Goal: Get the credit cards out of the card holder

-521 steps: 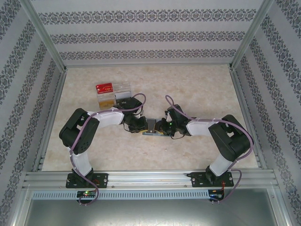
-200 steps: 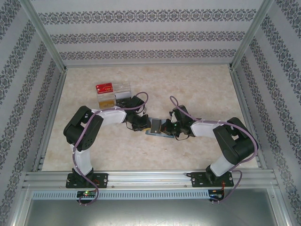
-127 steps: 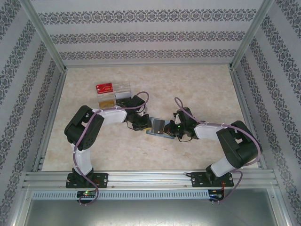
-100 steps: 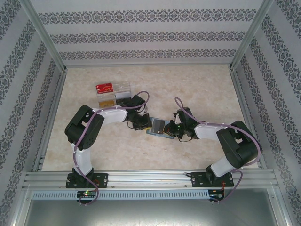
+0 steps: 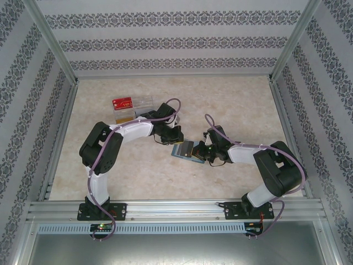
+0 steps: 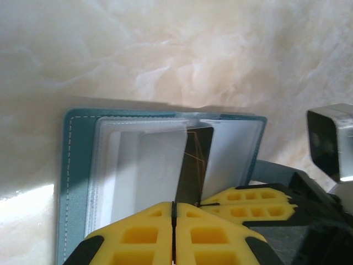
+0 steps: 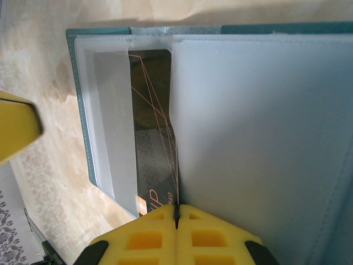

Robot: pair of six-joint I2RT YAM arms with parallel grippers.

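The blue-grey card holder (image 5: 185, 150) lies open mid-table between both grippers, its clear sleeves showing over the stitched panel (image 6: 77, 165). A credit card (image 6: 194, 165), dark-looking with thin orange lines and orange lettering (image 7: 151, 143), stands partly out of a sleeve. My left gripper (image 6: 174, 207) is almost shut, and the card's near edge runs into the seam of its jaws. From the right, my right gripper (image 7: 176, 212) is shut on the edge of a sleeve page of the holder (image 7: 265, 138). Its yellow fingers (image 6: 248, 199) lie just right of the left gripper's.
A clear compartment tray (image 5: 142, 105) stands at the far left, close behind the left arm, with a red card (image 5: 122, 102) on top and a tan card (image 5: 126, 117) inside. Aluminium rails (image 5: 165, 207) and patterned walls bound the table.
The right gripper slid right with the holder's edge, and the holder turned slightly. The left wrist swung toward the far side, and its jaws closed down to almost shut.
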